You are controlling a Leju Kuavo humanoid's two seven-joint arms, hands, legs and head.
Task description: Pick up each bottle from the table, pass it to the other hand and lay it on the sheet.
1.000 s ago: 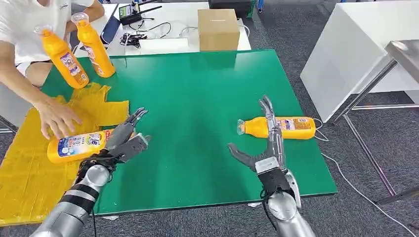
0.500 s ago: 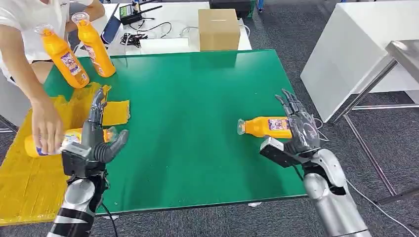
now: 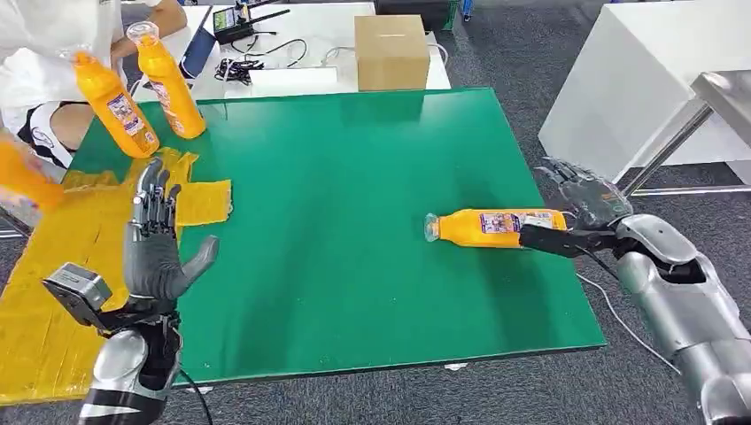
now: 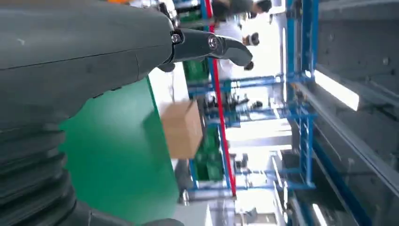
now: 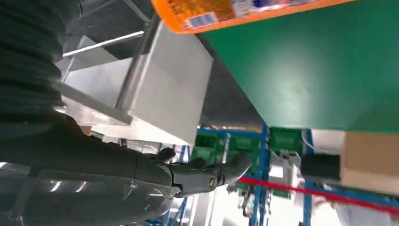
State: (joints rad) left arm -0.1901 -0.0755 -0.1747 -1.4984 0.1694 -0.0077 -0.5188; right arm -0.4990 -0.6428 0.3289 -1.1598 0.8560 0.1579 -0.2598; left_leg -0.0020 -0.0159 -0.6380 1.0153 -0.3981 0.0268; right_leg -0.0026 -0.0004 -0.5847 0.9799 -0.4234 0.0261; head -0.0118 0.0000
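Reached with spread, empty right hand (image 3: 580, 208) at lying bottle's (image 3: 494, 227) base; risked rolling it off table edge (image 3: 567, 292); left hand (image 3: 152, 250) open, idle.

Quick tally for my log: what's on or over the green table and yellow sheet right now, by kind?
Orange bottles standing upright: 2
Orange bottle lying on the green table: 1
Blurred orange bottle at the frame's left edge, over the sheet: 1
Yellow sheet: 1
Cardboard box: 0
Total: 5
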